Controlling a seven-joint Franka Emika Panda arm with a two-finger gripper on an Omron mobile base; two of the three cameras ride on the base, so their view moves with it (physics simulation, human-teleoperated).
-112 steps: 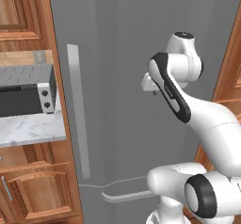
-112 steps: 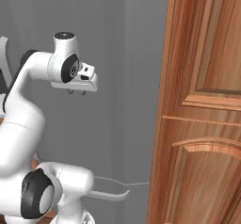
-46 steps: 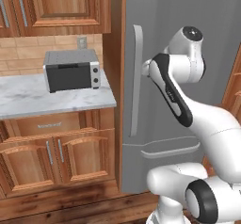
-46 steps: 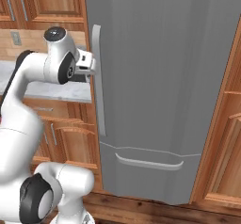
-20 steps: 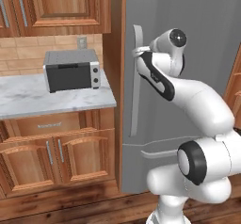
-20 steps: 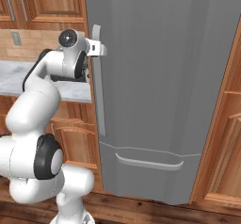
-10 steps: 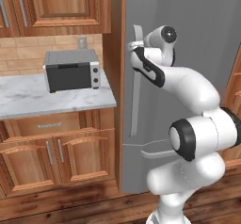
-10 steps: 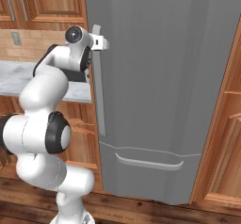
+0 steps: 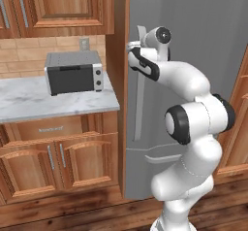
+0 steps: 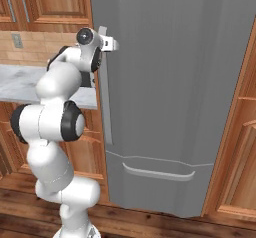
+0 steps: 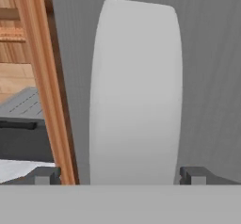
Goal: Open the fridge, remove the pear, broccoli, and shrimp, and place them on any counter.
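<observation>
At the top of the fridge (image 10: 170, 92) handle (image 11: 136, 91), the gripper (image 11: 120, 175) has just closed in, jaws spread around the bar; the door is still shut.

I see the counter (image 9: 29, 106), white marble with grey veins, on brown wooden cabinets (image 9: 58, 159) left of the fridge (image 9: 193, 26). A grey toaster oven (image 9: 73, 72) stands on it near its right end, against the backsplash.
</observation>
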